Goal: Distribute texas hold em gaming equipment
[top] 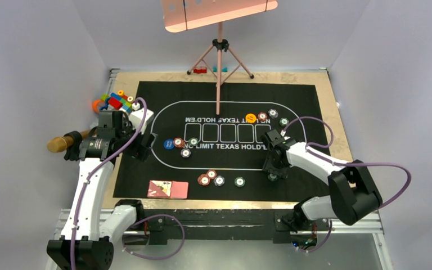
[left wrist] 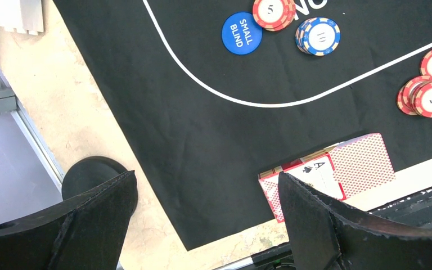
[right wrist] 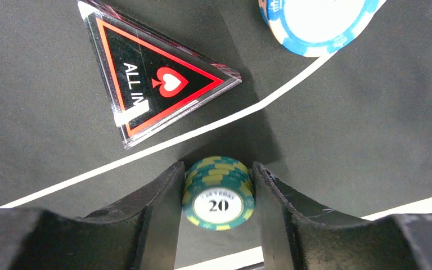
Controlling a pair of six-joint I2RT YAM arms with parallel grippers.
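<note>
Stack of green 20 chips point(right wrist: 218, 202), bottom centre of frame, clamped between right gripper point(right wrist: 216, 169) fingers; left gripper point(left wrist: 205, 177) hanging wide apart above black mat point(left wrist: 191, 129).

Noted: green 20 chip stack point(right wrist: 219, 194) seemingly pinched between right gripper point(right wrist: 218, 169) fingers; ALL IN triangle point(right wrist: 157, 84) lying beyond, blue-edged chip point(right wrist: 315, 22) cropped above.
</note>
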